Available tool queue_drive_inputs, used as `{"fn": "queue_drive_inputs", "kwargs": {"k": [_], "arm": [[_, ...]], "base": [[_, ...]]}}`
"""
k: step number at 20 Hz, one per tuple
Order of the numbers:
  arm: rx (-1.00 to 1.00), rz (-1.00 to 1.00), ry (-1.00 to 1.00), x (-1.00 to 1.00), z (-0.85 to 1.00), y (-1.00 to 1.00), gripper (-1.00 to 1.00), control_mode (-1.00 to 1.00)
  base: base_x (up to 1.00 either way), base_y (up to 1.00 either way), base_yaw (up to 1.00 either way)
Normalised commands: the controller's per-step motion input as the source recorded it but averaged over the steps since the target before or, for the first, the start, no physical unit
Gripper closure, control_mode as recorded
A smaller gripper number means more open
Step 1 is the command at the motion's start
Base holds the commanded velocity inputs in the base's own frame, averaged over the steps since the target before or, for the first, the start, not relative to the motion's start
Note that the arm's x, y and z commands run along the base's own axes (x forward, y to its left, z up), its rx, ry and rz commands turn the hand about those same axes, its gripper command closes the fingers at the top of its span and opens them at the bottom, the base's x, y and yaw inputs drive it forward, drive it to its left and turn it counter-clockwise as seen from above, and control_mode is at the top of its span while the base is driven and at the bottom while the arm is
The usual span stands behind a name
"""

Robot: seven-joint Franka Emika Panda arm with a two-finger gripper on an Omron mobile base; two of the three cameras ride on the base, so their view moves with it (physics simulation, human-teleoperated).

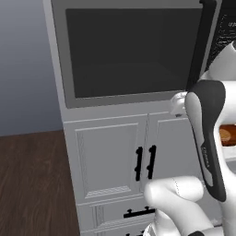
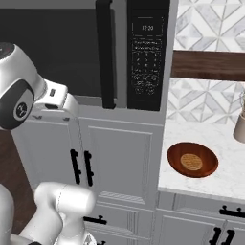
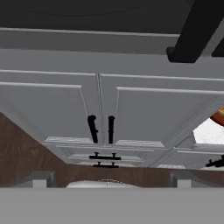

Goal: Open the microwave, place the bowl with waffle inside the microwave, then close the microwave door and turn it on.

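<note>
The microwave (image 1: 133, 50) is built in above grey cabinets, and its door (image 2: 52, 48) is shut. A long black bar handle (image 2: 106, 52) runs down the door's right edge, with the black keypad (image 2: 148, 57) beside it. The reddish-brown bowl (image 2: 179, 160) holds a round waffle (image 2: 193, 161) and sits on the white counter (image 2: 225, 177) to the right of the microwave. My gripper (image 3: 111, 181) is open and holds nothing. It hovers in front of the microwave's lower frame, left of the handle's bottom end (image 3: 192, 35), far from the bowl.
Grey cabinet doors (image 1: 145, 161) with short black handles stand below the microwave, and drawers sit under them. A pale jar (image 2: 240, 119) stands at the counter's back right. A dark wooden floor (image 1: 32, 184) lies to the left.
</note>
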Motion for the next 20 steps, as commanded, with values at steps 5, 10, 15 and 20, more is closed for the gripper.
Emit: {"fn": "queue_drive_inputs", "kwargs": {"k": [5, 10, 15, 20], "arm": [[0.00, 0.00, 0.00, 0.00, 0.00, 0.00, -1.00, 1.00], [0.00, 0.00, 0.00, 0.00, 0.00, 0.00, -1.00, 1.00], [0.00, 0.00, 0.00, 0.00, 0.00, 0.00, -1.00, 1.00], [0.00, 0.00, 0.00, 0.00, 0.00, 0.00, -1.00, 1.00]], "base": [[-0.22, -0.53, 0.00], [-0.04, -0.57, 0.00], [-0.01, -0.54, 0.03], [-0.02, -0.32, 0.22]]}}
